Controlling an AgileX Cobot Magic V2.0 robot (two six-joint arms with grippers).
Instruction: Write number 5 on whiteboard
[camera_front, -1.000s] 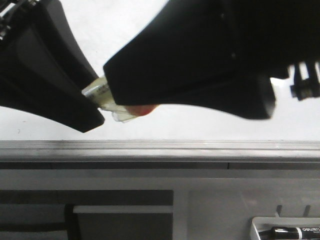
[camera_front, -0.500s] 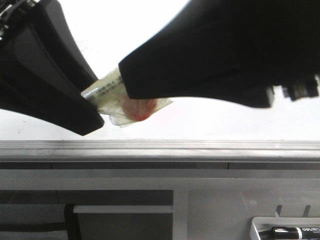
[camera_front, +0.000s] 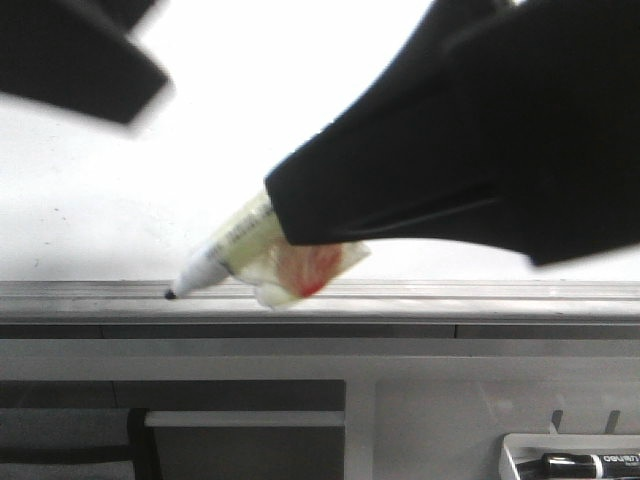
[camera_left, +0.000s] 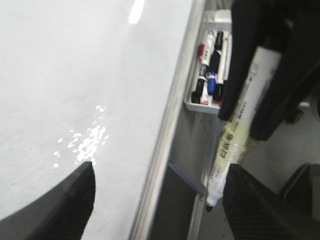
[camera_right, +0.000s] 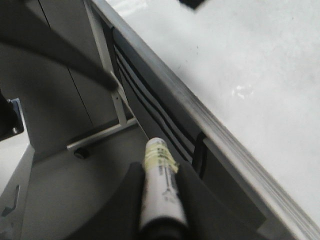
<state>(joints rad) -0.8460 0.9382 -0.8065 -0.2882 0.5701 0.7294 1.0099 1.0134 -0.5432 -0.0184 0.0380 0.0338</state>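
Observation:
The whiteboard is glossy white with a grey metal rail along its near edge; no number 5 shows on it. My right gripper is shut on a white marker wrapped in yellowish tape, its black tip uncapped and over the rail. In the right wrist view the marker sits between the fingers. My left gripper is up at the far left, apart from the marker. In the left wrist view it is open and empty, with the marker beside one finger.
A white tray holding several markers hangs below the board at the right; it also shows in the left wrist view. Grey stand panels and frame bars lie below the rail.
My left gripper has let go of the marker's tip end and moved up and left. My right gripper has carried the marker down toward the rail, tip now bare.

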